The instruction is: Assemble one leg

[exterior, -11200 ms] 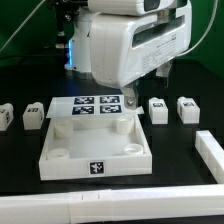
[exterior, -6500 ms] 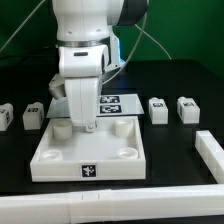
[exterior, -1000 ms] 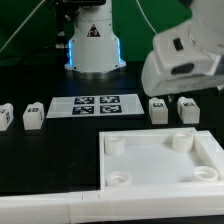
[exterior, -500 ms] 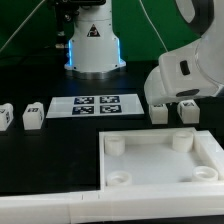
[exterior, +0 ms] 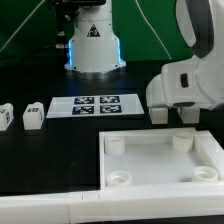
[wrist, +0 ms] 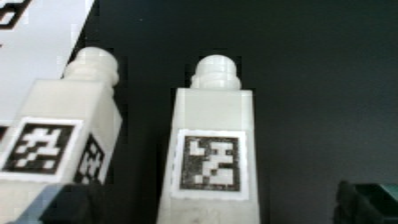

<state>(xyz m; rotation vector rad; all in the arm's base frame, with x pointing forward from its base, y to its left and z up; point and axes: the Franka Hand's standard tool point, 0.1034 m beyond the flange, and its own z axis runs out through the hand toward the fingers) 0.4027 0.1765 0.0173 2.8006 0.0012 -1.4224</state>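
the leg (wrist: 217, 150) lies on the bench (exterior: 50, 150), off the marker board (exterior: 95, 105) toward the exterior view's right, just beside a second leg (wrist: 63, 130). the end effector (wrist: 217, 203) hovers released, straddling it. it looks like light, rigid, smooth plastic; its flat long sides suit gripping, not the peg.

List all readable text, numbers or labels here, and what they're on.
No words, brands or numbers readable in either view.
Tag on the whole leg: black-and-white pattern, no characters.
Tag on the cropped leg: same, partly cut off.
Tags on the marker board: patterns only, too small for detail.
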